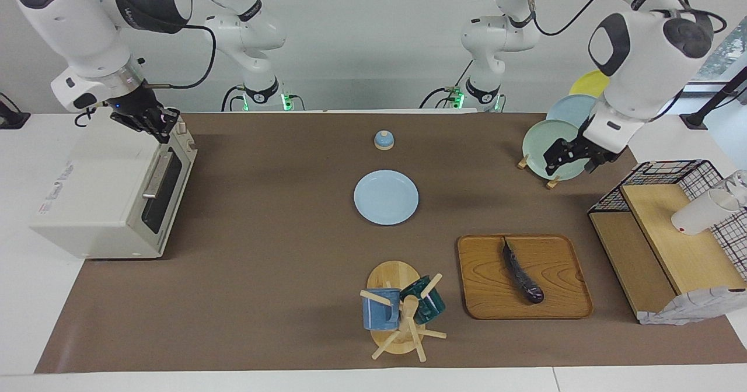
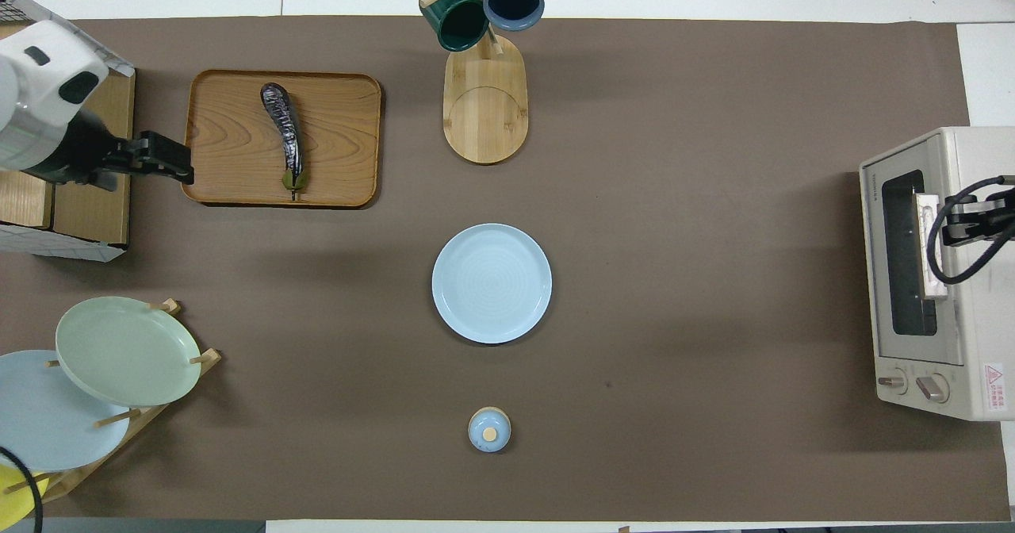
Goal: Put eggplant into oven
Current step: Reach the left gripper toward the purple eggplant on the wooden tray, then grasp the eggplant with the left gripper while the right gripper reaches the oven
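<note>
Lying crosswise on the wooden tray [image 1: 560, 298], the eggplant [image 1: 521, 270] points its green stem end toward the robots and its blunt end away from them. Tray as landmark throughout.

- Eggplant: slender, slightly curved, glossy dark skin. Judged light and fairly stiff along its length, but the sheen suggests a slippery surface, and the flesh would bruise under a hard pinch. The round section may roll on the flat tray if nudged from one side.
- Best hold, by my reading: across the thicker part near the middle, jaws closing across the width, so it hangs level and does not swing. The thin stem end looks a poor spot, with little to bear on.
- Left gripper [image 1: 575, 157]: raised, off the tray's corner toward the left arm's end of the worktop, by the wire-and-wood rack [image 1: 671, 234]. Jaws look parted, holding nothing.
- Right gripper [image 1: 153, 121]: well apart from the tray, at the oven [image 1: 111, 193] on the right arm's end of the worktop, over its top front edge above the bar handle [image 1: 156, 176]. Cannot tell how its jaws stand.
- Oven door appears shut; it would need opening before the eggplant goes in.
- Light blue plate [image 1: 386, 197] sits between tray and oven, nearer the robots than the tray.
</note>
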`<action>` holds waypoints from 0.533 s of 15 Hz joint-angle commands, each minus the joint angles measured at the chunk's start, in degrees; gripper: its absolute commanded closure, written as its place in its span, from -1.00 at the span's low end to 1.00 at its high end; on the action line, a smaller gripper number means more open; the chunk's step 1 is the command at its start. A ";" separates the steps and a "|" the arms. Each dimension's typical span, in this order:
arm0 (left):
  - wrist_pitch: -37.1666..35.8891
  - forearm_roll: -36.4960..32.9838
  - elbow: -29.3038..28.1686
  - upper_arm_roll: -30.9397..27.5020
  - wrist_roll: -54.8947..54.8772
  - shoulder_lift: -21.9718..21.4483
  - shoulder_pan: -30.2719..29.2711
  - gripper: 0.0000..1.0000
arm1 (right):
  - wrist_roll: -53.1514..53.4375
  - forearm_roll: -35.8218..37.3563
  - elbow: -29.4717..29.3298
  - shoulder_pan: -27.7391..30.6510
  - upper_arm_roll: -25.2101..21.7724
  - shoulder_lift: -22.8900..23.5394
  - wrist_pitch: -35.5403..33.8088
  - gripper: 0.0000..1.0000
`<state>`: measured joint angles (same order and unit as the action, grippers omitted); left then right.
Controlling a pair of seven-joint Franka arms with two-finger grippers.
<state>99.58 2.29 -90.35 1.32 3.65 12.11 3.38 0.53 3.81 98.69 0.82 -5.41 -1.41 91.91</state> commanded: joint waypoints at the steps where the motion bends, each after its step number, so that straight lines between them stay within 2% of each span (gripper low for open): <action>1: 1.12 2.27 10.09 -0.09 0.48 11.43 0.13 -1.00 | 3.76 5.05 8.25 0.50 -0.13 -1.75 6.77 1.00; 4: 6.49 2.72 10.72 -0.09 1.79 16.96 1.89 -1.00 | 5.88 7.08 11.60 1.29 -0.13 -0.88 10.74 1.00; 6: 10.17 2.80 13.08 0.00 5.12 21.35 2.50 -1.00 | 6.67 9.01 14.15 1.73 -0.13 -0.61 14.24 1.00; 8: 12.73 2.98 13.62 0.00 6.02 23.57 2.77 -1.00 | 6.76 9.28 14.51 2.61 -0.13 -0.52 14.61 1.00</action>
<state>110.76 4.29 -80.11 1.73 8.04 32.31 5.56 6.32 11.89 111.35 2.51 -5.59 -0.93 104.91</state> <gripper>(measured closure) 0.000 0.991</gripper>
